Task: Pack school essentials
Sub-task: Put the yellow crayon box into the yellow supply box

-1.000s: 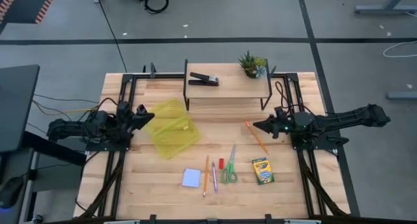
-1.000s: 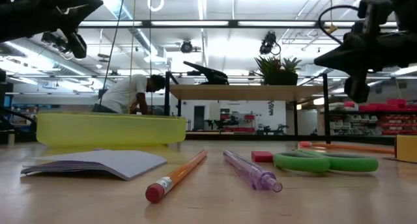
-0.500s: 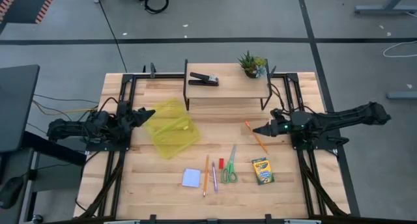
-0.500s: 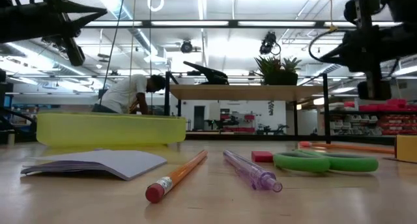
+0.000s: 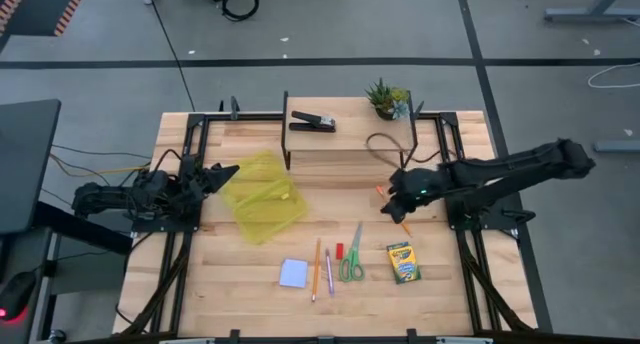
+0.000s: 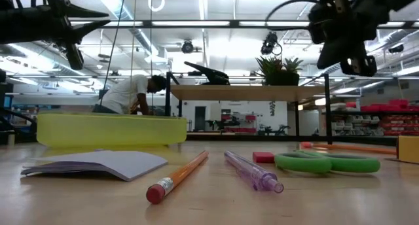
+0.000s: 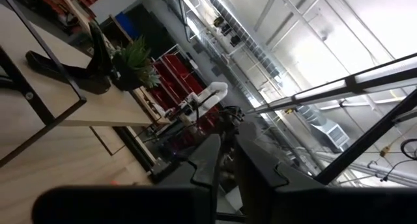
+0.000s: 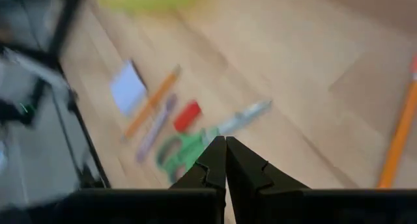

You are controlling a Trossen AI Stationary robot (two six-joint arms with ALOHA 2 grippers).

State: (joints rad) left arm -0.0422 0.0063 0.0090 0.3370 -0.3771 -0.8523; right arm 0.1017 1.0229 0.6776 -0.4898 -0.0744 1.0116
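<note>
School essentials lie spread on the worktop (image 5: pixel 420 304), none packed yet, as far as I can judge: the notepad (image 5: pixel 293 273), an orange pencil (image 5: pixel 316 269), the pink pen (image 5: pixel 328 271), the red eraser (image 5: pixel 339 251), the green-handled scissors (image 5: pixel 351 259) and the crayon box (image 5: pixel 402 263) sit in a loose row near the front edge. A second orange pencil (image 5: pixel 399 218) lies apart, just under my right gripper (image 5: pixel 388 208), whose jaws are pressed together and empty. The yellow-green container (image 5: pixel 262 196) sits toward the left, with my left gripper (image 5: pixel 226 170) hovering at its edge; its jaws are slightly parted.

My read is that the right arm is heading for the crayon box. To do it well I would part the jaws before descending, turn the wrist so they straddle the box crosswise near its middle, and come straight down so the box does not slide. The left arm should hold clear of the container's opening.
</note>
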